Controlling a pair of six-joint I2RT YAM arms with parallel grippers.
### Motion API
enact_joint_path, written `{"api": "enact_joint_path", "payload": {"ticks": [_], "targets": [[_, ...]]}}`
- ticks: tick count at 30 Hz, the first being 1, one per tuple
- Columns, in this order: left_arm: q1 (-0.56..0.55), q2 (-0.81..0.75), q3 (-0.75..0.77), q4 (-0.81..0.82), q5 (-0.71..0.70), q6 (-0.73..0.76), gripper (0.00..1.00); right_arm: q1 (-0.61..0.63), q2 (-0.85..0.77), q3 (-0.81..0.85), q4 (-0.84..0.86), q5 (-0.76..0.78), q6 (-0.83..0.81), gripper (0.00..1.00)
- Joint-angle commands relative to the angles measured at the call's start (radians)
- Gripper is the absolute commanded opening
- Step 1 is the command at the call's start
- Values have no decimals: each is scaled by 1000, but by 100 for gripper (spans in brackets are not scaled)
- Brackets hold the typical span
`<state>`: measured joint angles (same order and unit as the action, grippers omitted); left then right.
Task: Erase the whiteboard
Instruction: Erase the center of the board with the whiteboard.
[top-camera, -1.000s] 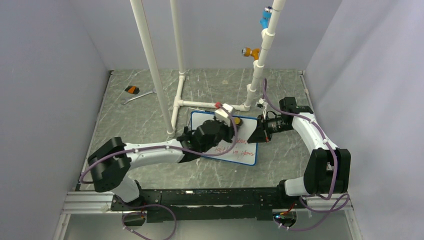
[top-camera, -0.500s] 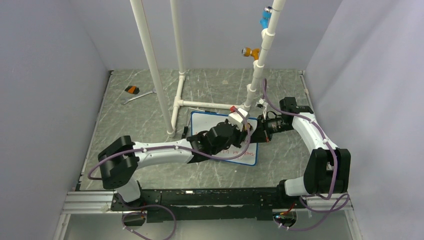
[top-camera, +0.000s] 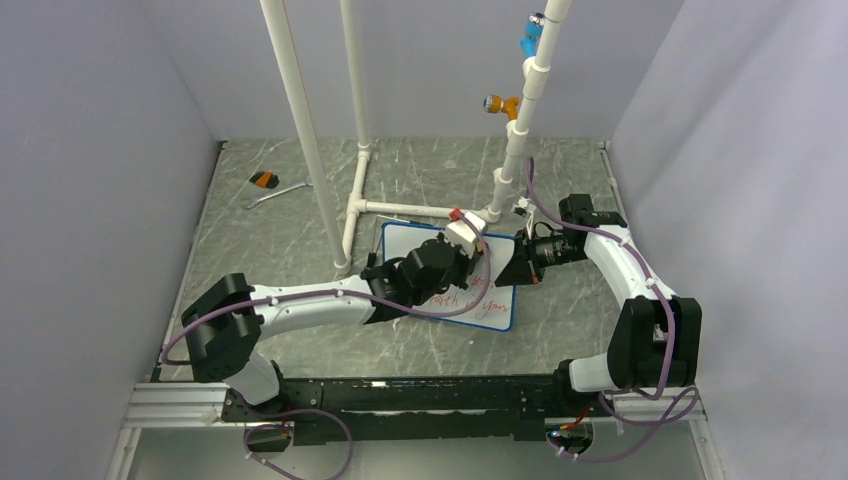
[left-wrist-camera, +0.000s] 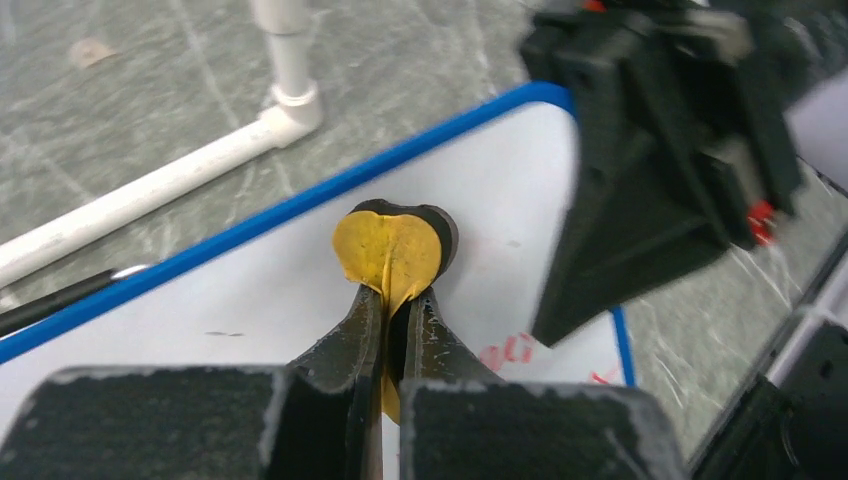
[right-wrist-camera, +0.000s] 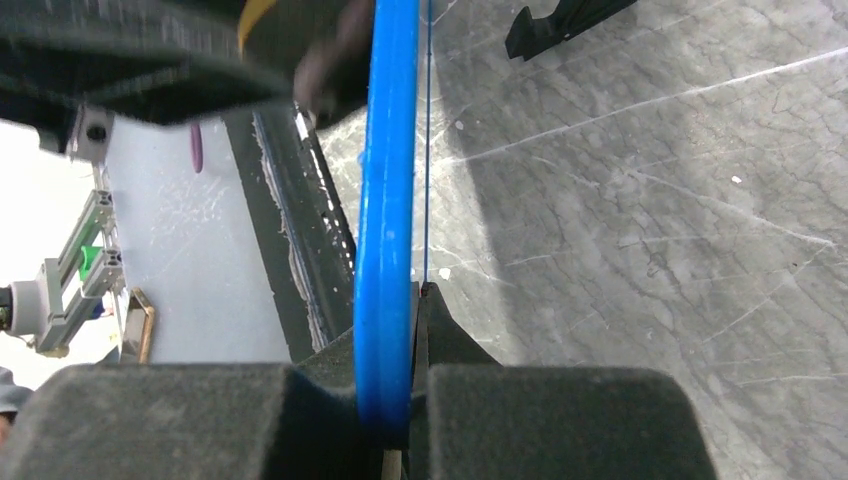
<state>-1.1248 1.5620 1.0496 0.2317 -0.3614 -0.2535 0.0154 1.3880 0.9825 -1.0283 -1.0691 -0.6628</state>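
Leftward by a little is how the left arm has shifted since half a second ago, when its wrist sat further toward the board's right edge; the right arm and the board are where they were.

Pale walls (top-camera: 100, 150) close in the grey marbled counter (top-camera: 300, 200), and a white PVC pipe frame (top-camera: 300, 130) rises from its far half. A wrench (top-camera: 275, 193) lies well apart at the far left.

The whiteboard (top-camera: 405, 240) is held up above mid-counter, just near of the pipe frame's base, with its long axis running left to right. The right tool (right-wrist-camera: 405, 310) is closed narrow on the blue frame at the board's right short edge, holding it up. The left tool (left-wrist-camera: 393, 305) reaches over the white face from the left, its fingers pinched almost together on a yellow eraser pad (left-wrist-camera: 388, 250) with a black backing. In the left wrist view the pad sits close to the board's far right corner and looks pressed to the surface, though contact cannot be confirmed.

The far-left part of the face is plain white. Red writing (top-camera: 480, 305) remains on the near right part, so from the pad it lies toward the arm bases. Since the left arm carries the pad and is already over the board, the wiping looks to need strokes drawn nearward along the short axis.
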Motion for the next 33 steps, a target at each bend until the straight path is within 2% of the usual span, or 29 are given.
{"api": "enact_joint_path", "payload": {"ticks": [1,6,11,13,16,20,24,29,33], "targets": [[-55,43,19,117,132,77,0,9,-14,28,-17,-38,-50,0],[-56,81,47,88,119,80,0,9,-17,28,-16,-38,-50,0],[-1,29,-9,16,-52,18,0,8,-22,27,-16,-38,-53,0],[47,-47,-82,17,-76,-35,0,8,-23,27,-17,-39,-54,0],[97,-163,-201,66,-42,-56,0,9,-21,28,-20,-39,-55,0],[126,-318,-406,192,26,-55,0,8,-21,27,-16,-39,-53,0],[156,-439,-605,270,15,-99,0,8,-21,27,-16,-38,-50,0],[206,-521,-763,306,-27,-98,0,10,-17,28,-17,-38,-53,0],[238,-515,-809,401,-24,-40,0,11,-16,28,-19,-37,-54,0]]}}
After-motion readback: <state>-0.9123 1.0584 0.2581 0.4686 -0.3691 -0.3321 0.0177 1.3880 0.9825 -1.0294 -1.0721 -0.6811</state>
